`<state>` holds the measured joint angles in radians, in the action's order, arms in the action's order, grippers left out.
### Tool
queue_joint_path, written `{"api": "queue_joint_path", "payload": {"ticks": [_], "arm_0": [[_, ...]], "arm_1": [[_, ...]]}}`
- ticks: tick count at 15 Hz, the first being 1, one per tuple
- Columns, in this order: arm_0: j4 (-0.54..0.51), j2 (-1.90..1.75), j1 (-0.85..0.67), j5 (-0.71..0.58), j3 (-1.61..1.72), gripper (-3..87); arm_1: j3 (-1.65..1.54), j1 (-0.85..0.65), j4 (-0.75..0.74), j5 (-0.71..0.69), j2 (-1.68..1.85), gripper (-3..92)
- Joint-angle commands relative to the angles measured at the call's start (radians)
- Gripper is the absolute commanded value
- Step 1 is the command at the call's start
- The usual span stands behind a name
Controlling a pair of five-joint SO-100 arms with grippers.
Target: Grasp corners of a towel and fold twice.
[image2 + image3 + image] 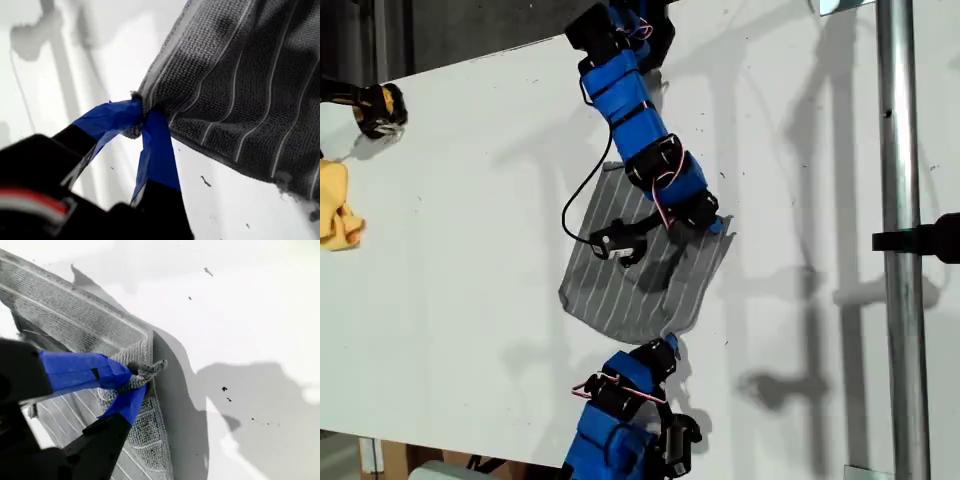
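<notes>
The grey towel (630, 275) with thin white stripes lies partly bunched on the white table (450, 300) in the middle of the exterior view. The arm reaching in from that view's top carries my first gripper (713, 224), shut on the towel corner toward the exterior view's right. In the first wrist view its blue fingertips (150, 135) pinch that corner, and the towel (240, 75) hangs lifted beyond them. My second gripper (668, 347), on the arm from the exterior view's bottom, is shut on the nearest corner (150, 369). The towel (75, 325) spreads away from my second gripper (132, 380).
A small yellow cloth (335, 205) lies at the exterior view's left edge, with a black and yellow object (375, 105) above it. A metal pole (900, 240) with a black clamp (925, 238) stands upright at the exterior view's right. A black cable (575, 200) loops over the towel.
</notes>
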<state>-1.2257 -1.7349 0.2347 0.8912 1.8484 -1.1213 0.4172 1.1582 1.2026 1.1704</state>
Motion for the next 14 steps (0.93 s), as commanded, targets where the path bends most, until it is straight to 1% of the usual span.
{"api": "queue_joint_path", "payload": {"ticks": [1, 2, 4, 6, 8, 12, 14], "arm_0": [[0.005, -0.114, -0.015, -0.006, -0.02, -2.3], [0.009, -0.137, -0.051, -0.012, 0.002, -2.3], [0.025, -0.137, -0.137, -0.046, 0.025, -2.3], [0.035, -0.123, -0.245, -0.118, 0.009, -2.3], [0.037, -0.115, -0.347, -0.201, -0.028, -2.3], [0.044, -0.028, -0.5, -0.341, -0.132, -2.3], [0.031, 0.08, -0.558, -0.403, -0.249, -2.3]], "arm_1": [[-0.041, 0.005, -0.037, -0.014, 0.129, -0.1], [-0.117, -0.015, -0.035, 0.032, 0.175, -0.1], [-0.216, -0.063, -0.014, 0.054, 0.249, -0.1], [-0.278, -0.123, 0.02, 0.038, 0.304, -0.1], [-0.302, -0.19, 0.091, 0.018, 0.341, -0.1], [-0.419, -0.342, 0.147, -0.005, 0.443, -0.1], [-0.485, -0.433, 0.166, -0.034, 0.497, -0.1]]}}
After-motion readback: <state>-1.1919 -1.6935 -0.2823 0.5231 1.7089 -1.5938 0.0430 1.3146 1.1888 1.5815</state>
